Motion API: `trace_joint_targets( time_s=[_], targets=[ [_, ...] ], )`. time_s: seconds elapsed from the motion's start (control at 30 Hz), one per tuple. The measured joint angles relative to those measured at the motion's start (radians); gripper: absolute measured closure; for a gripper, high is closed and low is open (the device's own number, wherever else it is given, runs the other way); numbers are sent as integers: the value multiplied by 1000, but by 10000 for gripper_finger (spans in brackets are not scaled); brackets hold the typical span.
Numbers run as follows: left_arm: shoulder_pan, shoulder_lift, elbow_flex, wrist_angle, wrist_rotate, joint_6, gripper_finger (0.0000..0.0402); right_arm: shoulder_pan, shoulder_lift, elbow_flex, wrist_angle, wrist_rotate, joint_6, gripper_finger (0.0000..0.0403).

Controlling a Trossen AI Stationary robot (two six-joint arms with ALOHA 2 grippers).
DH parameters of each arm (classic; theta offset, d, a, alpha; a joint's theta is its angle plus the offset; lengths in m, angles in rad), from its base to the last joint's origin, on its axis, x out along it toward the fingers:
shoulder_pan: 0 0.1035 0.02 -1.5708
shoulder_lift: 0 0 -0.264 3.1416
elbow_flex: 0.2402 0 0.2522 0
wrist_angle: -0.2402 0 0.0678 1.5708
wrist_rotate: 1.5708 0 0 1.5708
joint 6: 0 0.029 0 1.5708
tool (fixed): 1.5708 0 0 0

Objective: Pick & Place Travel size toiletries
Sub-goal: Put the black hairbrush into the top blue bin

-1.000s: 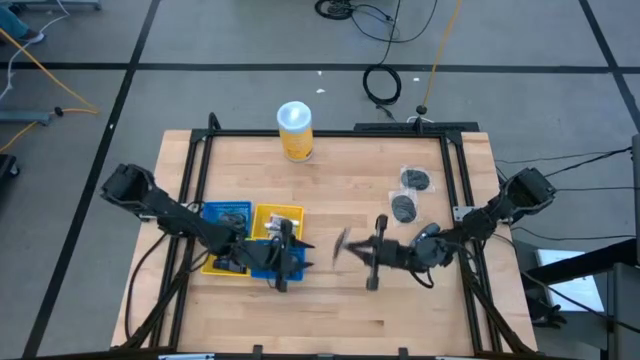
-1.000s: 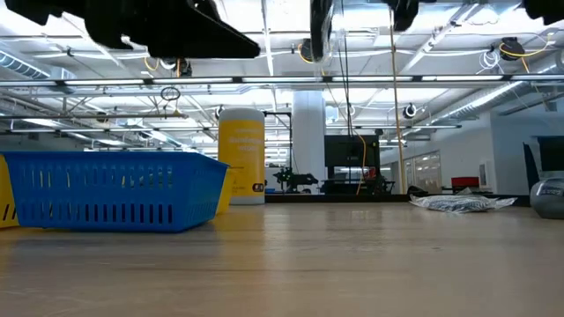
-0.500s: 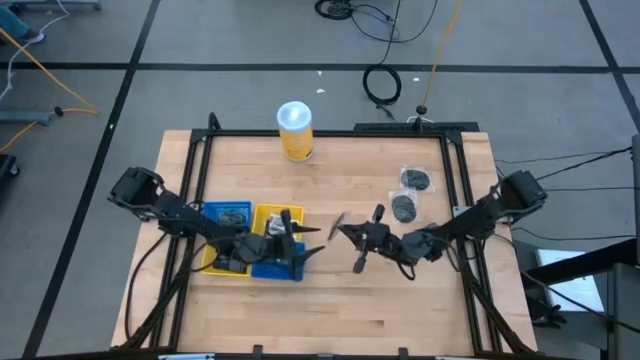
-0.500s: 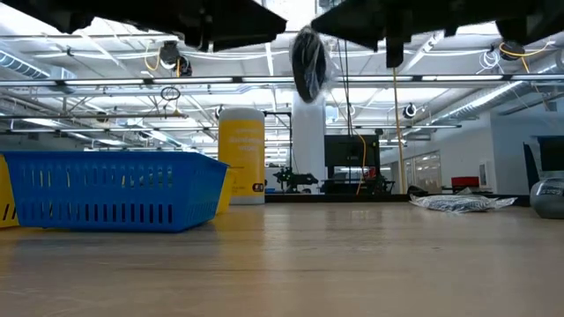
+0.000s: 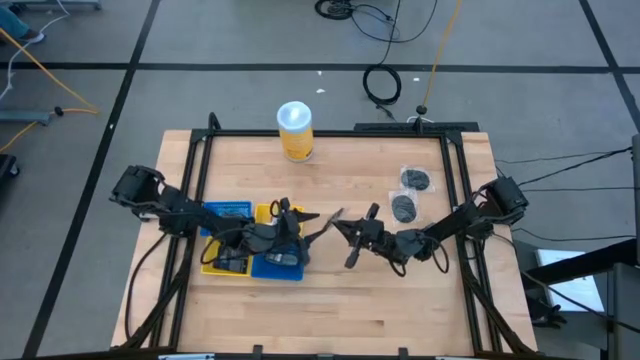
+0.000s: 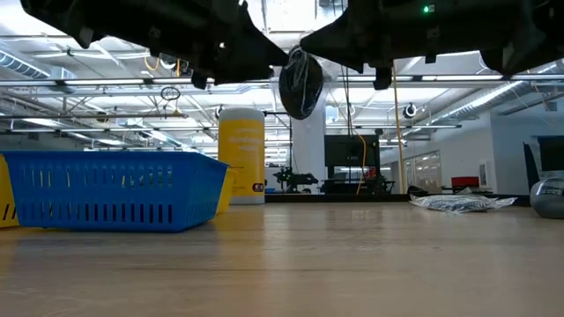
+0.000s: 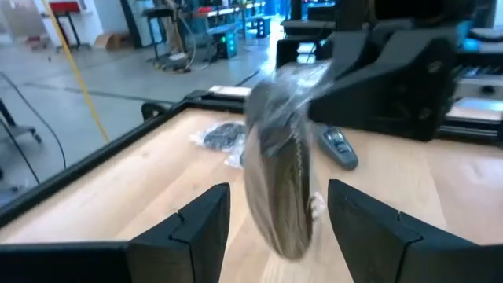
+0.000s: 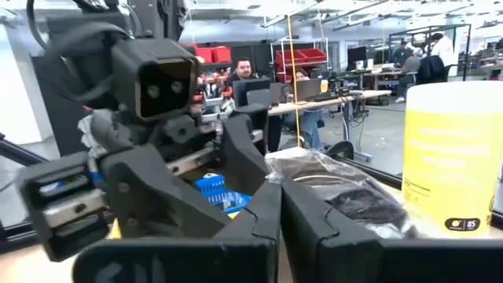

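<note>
The right gripper point(image 5: 338, 222) is pinching a wrapped toiletry point(image 6: 300, 83) between its closed fingers and holding it in the air above the middle of the table point(image 5: 400, 290), just beside the blue tray point(image 6: 106, 189). The left gripper point(image 5: 312, 222) is facing it with its fingers point(image 7: 200, 224) standing apart, one on each side of the item without touching it. To my judgement, this is a handover: the right arm is offering the piece edge-on so that the left one can close on its flat faces and carry it to the trays. The toiletry is looking like a dark round disc inside a clear, shiny, crinkled wrapper. Two similar packets point(image 5: 410, 193) are lying on the wood near the right arm, and a yellow canister point(image 5: 295, 131) is standing at the far edge.
</note>
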Motion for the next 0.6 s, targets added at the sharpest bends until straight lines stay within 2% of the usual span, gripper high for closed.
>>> trace_joint_targets(
  time_s=[0.1,0.27,0.53,0.6],
  targets=[
    [8,0,0,-3,4,-39,190,0,1,0,7,-23,0,403],
    [21,0,0,-2,74,-94,190,-4,1,5,6,-24,0,403],
    [27,35,0,34,68,-98,190,-4,2,43,-38,-30,-1,403],
    [27,50,0,61,65,-104,190,-5,1,44,-38,-78,6,403]
  ],
)
